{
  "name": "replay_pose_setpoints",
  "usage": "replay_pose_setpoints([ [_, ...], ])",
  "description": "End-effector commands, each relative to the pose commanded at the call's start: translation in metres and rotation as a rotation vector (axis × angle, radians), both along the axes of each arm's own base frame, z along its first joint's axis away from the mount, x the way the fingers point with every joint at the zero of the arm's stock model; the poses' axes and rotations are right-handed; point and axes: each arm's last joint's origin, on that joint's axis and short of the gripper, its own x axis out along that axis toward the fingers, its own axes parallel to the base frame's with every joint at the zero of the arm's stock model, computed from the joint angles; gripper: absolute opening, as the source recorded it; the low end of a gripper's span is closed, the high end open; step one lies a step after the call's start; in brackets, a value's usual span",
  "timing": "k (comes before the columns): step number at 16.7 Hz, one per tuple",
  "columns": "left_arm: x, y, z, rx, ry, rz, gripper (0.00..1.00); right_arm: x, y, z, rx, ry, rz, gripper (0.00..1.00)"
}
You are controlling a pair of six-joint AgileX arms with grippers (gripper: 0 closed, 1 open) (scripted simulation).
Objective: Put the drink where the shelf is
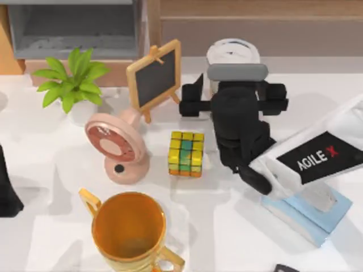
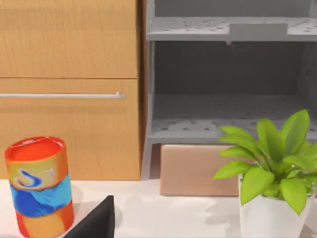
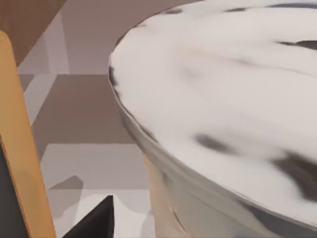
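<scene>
The drink (image 1: 232, 50) stands at the back of the table, its white lid showing from above just in front of the shelf (image 1: 255, 9), a long brown ledge with a grey-brown panel (image 1: 255, 37) under it. My right gripper (image 1: 234, 67) reaches in from the right and hovers at the drink's near side, open. In the right wrist view the lid (image 3: 223, 94) looms very close, the clear cup wall (image 3: 173, 213) drops below it, and one dark fingertip (image 3: 96, 220) sits beside the cup. My left arm (image 1: 5, 190) is parked at the left edge, and its fingertip (image 2: 96, 220) is open.
A small chalkboard easel (image 1: 154, 75) stands close left of the drink. A Rubik's cube (image 1: 186, 153), pink fan (image 1: 116, 144), potted plant (image 1: 74, 79) and orange-gold mug (image 1: 129, 229) fill the middle and left. A grey open-fronted box (image 1: 74, 28) stands back left. A blue book (image 1: 309, 212) lies under my right arm.
</scene>
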Motion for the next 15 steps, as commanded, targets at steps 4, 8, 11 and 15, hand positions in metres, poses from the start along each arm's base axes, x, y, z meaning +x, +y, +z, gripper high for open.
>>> replay_pose_setpoints([
  [4,0.0000,0.0000,0.0000,0.000,0.000,0.000,1.00,0.0054,-0.0009,-0.0013,0.000,0.000,0.000,1.00],
  [8,0.0000,0.0000,0.0000,0.000,0.000,0.000,1.00,0.0054,-0.0009,-0.0013,0.000,0.000,0.000,0.77],
  [11,0.0000,0.0000,0.0000,0.000,0.000,0.000,1.00,0.0054,-0.0009,-0.0013,0.000,0.000,0.000,0.55],
  [15,0.0000,0.0000,0.0000,0.000,0.000,0.000,1.00,0.0054,-0.0009,-0.0013,0.000,0.000,0.000,0.25],
])
